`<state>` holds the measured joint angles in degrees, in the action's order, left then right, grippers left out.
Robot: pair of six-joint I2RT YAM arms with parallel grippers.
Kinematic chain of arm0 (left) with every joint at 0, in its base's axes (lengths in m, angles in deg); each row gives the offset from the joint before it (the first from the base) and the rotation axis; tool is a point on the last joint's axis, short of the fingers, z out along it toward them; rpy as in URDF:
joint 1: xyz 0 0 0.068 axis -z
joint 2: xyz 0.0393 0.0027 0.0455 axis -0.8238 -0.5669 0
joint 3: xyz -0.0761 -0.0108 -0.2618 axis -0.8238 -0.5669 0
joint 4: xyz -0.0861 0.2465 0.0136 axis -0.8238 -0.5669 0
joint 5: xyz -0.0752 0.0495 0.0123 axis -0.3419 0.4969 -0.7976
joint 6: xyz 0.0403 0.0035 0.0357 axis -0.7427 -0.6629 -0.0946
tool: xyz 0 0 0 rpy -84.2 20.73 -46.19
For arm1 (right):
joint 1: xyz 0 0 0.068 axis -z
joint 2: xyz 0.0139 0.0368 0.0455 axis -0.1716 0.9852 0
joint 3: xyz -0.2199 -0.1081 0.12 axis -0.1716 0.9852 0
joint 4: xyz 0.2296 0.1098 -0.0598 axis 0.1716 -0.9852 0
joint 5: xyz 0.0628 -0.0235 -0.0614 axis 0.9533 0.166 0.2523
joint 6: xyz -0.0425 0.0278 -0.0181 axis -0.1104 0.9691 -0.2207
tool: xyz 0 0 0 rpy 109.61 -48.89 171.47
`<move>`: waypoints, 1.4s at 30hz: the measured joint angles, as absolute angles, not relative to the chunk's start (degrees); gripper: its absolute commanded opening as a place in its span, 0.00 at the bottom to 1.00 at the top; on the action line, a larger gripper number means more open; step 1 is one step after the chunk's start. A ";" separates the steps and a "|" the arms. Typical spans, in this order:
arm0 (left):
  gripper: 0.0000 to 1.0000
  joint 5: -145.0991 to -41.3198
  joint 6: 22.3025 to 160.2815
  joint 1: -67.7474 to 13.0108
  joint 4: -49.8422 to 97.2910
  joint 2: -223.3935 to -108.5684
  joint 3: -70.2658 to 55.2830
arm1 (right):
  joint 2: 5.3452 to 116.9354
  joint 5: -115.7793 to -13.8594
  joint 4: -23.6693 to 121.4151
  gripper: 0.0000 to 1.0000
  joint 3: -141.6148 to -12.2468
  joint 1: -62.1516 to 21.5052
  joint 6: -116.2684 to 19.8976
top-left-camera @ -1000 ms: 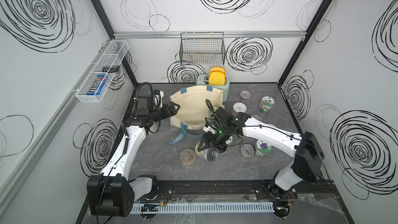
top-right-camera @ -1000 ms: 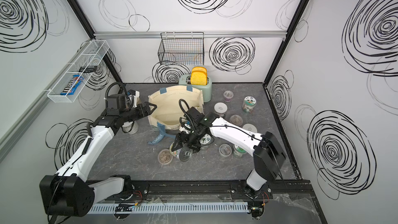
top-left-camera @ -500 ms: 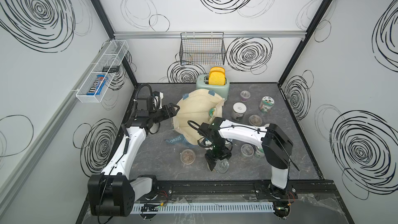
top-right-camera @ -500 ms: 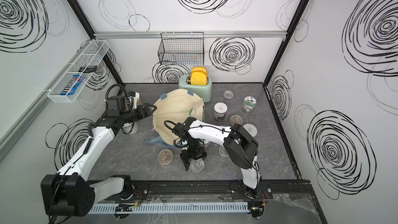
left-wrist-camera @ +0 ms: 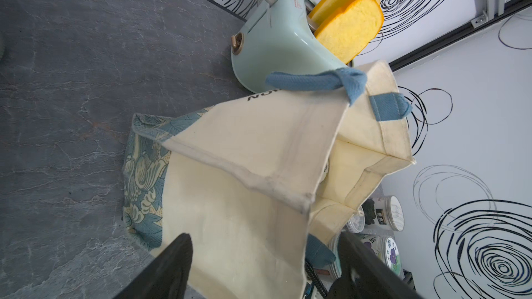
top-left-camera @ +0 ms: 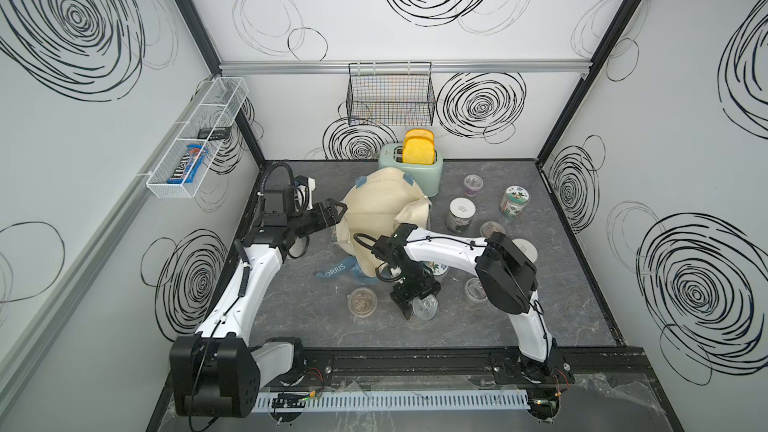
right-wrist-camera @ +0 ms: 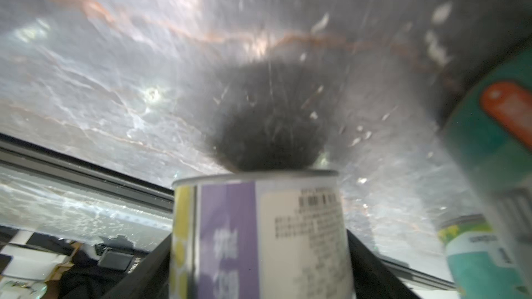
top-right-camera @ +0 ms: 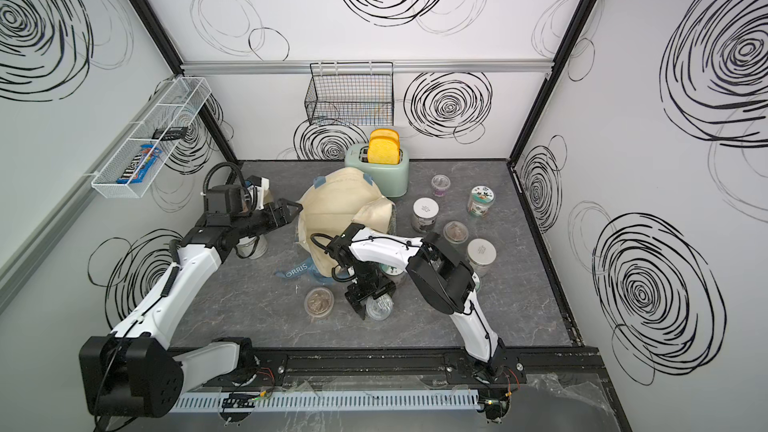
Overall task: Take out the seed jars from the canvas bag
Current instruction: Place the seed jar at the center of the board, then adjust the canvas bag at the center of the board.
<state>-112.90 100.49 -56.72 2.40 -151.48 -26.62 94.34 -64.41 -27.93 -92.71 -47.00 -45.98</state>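
The cream canvas bag [top-left-camera: 382, 209] [top-right-camera: 336, 214] [left-wrist-camera: 244, 197] slumps in front of the toaster, its blue strap [top-left-camera: 336, 273] trailing on the table. My left gripper [top-left-camera: 337, 209] [left-wrist-camera: 263, 234] is open at the bag's left side, with the cloth wall between its spread fingers. My right gripper [top-left-camera: 420, 303] [right-wrist-camera: 259, 233] points down near the front. A seed jar [top-left-camera: 424, 308] [right-wrist-camera: 259, 225] with a purple label and pull-tab lid stands on the table between its fingers. They flank it closely, but contact is unclear. Several other seed jars [top-left-camera: 361, 302] [top-left-camera: 476, 289] [top-left-camera: 514, 200] stand about.
A mint toaster [top-left-camera: 419, 168] with yellow bread stands behind the bag. More jars [top-left-camera: 460, 214] [top-left-camera: 524, 249] crowd the right half, one teal-labelled jar [right-wrist-camera: 495, 127] close beside my right gripper. Another jar [top-right-camera: 253, 247] sits under my left arm. A wire basket [top-left-camera: 390, 95] hangs on the back wall.
My right arm carried the jar from beside the bag forward and down onto the table. The bag, held open a second ago, has slumped shut. My left arm has barely moved.
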 measured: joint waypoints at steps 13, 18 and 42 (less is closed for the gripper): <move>0.84 -112.20 100.40 -56.53 2.31 -151.48 -26.60 | 94.18 -63.08 -27.85 0.97 -100.91 -46.81 -44.84; 0.84 -108.01 99.90 -54.41 0.58 -151.48 -26.01 | 85.33 -60.61 -27.58 0.97 -100.73 -46.85 -43.51; 0.88 -89.78 91.96 -49.95 -10.32 -170.06 4.46 | 72.24 -59.58 -0.26 0.89 -110.81 -30.81 -42.48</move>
<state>-89.78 91.96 -49.95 -10.32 -170.06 4.46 72.24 -59.58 -0.26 -110.81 -30.81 -42.48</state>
